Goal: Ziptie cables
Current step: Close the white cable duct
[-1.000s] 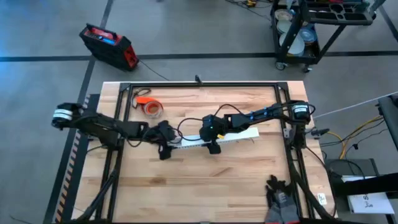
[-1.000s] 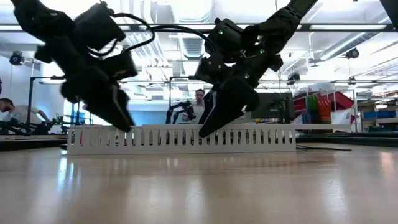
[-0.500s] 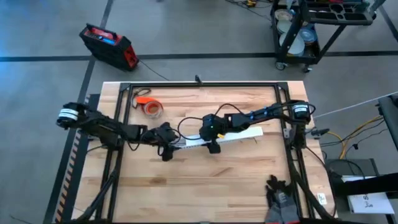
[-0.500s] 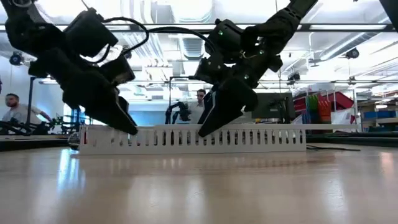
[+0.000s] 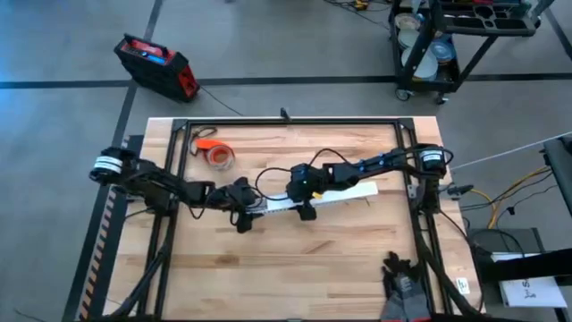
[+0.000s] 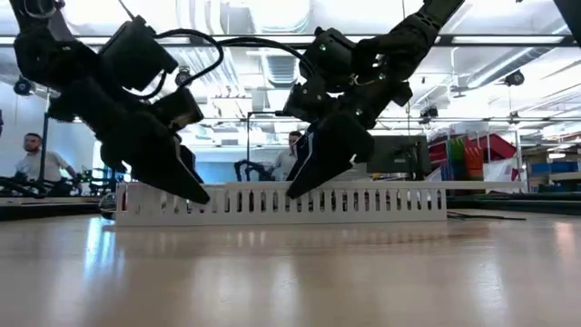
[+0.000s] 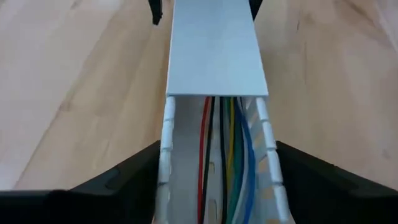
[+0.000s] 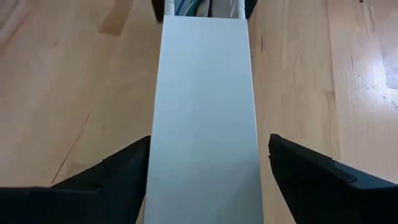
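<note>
High view
Table (image 5: pixel 295 268): pale wood planks inside a black frame.
Channel (image 5: pixel 344 194): long, white, slotted, lying slightly slantwise across the table's middle.
Left gripper (image 5: pixel 244 221): at the channel's left end.
Right gripper (image 5: pixel 307 212): over the channel's middle, close beside the left one.
Tape roll (image 5: pixel 219 156): orange, near the table's far left corner.

Low view
Channel (image 6: pixel 363 202): flat on the table, slots upright.
Grippers: both tilted down onto the channel's top edge.
Person (image 6: pixel 41 163): seated in the room behind, at the left.

Left wrist view
Left gripper (image 7: pixel 214 171): jaws spread, one on each side of the open channel end.
Cables (image 7: pixel 225 155): red, black, yellow, green and blue, running lengthwise inside the channel, passing under its flat cover (image 7: pixel 214 50).

Right wrist view
Right gripper (image 8: pixel 205 162): jaws spread astride the covered channel.
Cables (image 8: pixel 189 7): short stretches just visible at the cover's far end.
</note>
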Controlling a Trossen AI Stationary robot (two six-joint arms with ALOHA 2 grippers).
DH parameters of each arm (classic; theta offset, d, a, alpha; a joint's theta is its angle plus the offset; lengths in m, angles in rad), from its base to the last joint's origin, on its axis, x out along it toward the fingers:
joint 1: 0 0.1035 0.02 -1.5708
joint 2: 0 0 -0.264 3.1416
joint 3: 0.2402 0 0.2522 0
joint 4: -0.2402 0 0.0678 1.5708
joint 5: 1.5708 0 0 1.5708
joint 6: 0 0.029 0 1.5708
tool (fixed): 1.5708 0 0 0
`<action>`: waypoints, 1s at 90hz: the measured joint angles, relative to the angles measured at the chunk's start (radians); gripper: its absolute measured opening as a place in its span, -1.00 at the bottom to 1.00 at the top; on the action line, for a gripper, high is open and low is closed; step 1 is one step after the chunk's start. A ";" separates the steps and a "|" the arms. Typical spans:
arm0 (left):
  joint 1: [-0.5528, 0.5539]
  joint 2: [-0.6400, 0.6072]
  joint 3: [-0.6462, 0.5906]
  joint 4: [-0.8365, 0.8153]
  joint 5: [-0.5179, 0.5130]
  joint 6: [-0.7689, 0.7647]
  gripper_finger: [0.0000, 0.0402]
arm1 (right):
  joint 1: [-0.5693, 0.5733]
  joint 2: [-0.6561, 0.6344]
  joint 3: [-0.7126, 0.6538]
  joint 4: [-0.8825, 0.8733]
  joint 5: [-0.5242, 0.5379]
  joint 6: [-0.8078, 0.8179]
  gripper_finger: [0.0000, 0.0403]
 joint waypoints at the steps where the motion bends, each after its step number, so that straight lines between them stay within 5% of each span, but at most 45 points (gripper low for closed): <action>1: -0.002 0.009 0.000 0.011 -0.002 -0.003 0.36 | 0.000 0.000 -0.001 0.004 0.000 0.000 0.46; 22: -0.044 0.154 -0.007 0.208 -0.087 -0.032 0.35 | 0.000 0.000 -0.015 0.032 -0.003 -0.001 0.52; 45: -0.045 0.164 -0.047 0.331 -0.118 -0.023 0.35 | 0.000 0.000 -0.016 0.039 0.002 -0.010 0.48; 72: -0.046 0.161 -0.033 0.294 -0.139 0.014 0.35 | 0.000 0.000 -0.016 0.039 0.002 -0.010 0.40; 90: -0.046 0.152 0.041 0.103 -0.139 0.015 0.28 | 0.000 0.000 -0.016 0.038 0.002 -0.001 0.36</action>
